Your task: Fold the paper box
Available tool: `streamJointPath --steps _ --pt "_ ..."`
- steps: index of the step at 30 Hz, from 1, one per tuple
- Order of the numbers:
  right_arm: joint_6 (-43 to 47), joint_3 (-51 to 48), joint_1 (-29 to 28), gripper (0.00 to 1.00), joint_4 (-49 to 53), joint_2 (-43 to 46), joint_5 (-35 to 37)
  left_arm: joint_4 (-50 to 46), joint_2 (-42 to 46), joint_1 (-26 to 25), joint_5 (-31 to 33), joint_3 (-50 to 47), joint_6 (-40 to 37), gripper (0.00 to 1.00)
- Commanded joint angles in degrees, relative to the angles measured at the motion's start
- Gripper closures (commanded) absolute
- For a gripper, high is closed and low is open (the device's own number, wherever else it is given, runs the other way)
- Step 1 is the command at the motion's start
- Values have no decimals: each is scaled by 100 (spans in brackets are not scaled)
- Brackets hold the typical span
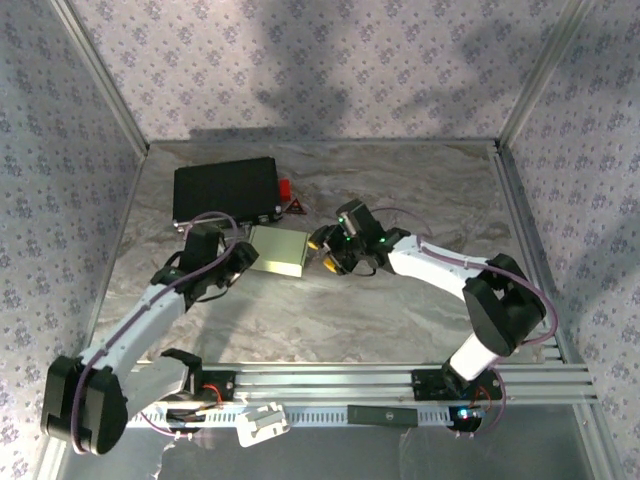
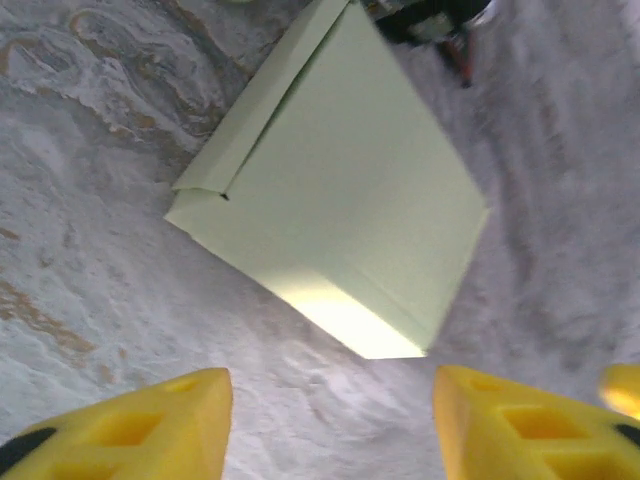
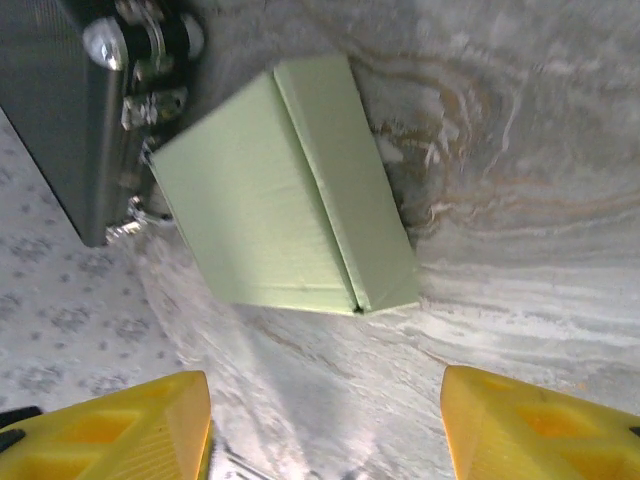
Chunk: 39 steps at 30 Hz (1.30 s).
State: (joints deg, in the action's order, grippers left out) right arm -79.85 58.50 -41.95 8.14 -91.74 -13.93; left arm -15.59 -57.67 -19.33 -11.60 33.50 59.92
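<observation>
**While both claws stand open, box lies folded between them**

As the overhead view has it, the paper box (image 1: 278, 250) lies flat on the counter (image 1: 400, 310) as a closed pale green rectangle. It is just in front of the black case (image 1: 225, 190). The left claw (image 1: 240, 263) is at its left edge and the right claw (image 1: 325, 252) is near its right edge. Contact can't be told from up there.

Left wrist cam:
- left claw (image 2: 330, 400) has its yellow fingers spread wide with only bare counter between them
- box (image 2: 340, 190) sits ahead of the tips, clear of them
- one long side shows a flap edge standing slightly proud, with a small notch at the corner; this detail is too small in the overhead view

Right wrist cam:
- right claw (image 3: 325, 410) is also spread and holds nothing
- box (image 3: 280, 200) is ahead of it, not touched
- a straight seam runs the length of the box's top face
- the case (image 3: 60, 100) has metal latch hardware right beside the box's far corner; touching or a hair apart, can't tell

Only the overhead view shows a small red item (image 1: 285, 190) at the case's right end.
</observation>
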Motion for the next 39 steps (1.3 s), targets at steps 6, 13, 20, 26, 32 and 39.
streamJointPath --steps 6,13,20,26,32,39 --pt "2043 1900 436 50 1027 -1191 341 2613 -899 -881 3 -686 1691 38" --pt "3098 3759 772 67 2080 -2847 -238 3536 -1527 -1435 672 -782 2090 32" --pt "3190 4276 751 70 2025 -3574 -559 5027 -2676 -1635 629 -976 2589 32" --pt "3312 4411 710 72 2103 -3785 -777 5778 -3206 -1676 711 -1003 2719 33" --pt "3389 4373 599 75 2263 -3695 -795 5821 -3333 -1687 700 -984 2730 39" --pt "3349 3911 616 77 2355 -3312 -602 3608 -2251 -2129 800 -873 2805 29"
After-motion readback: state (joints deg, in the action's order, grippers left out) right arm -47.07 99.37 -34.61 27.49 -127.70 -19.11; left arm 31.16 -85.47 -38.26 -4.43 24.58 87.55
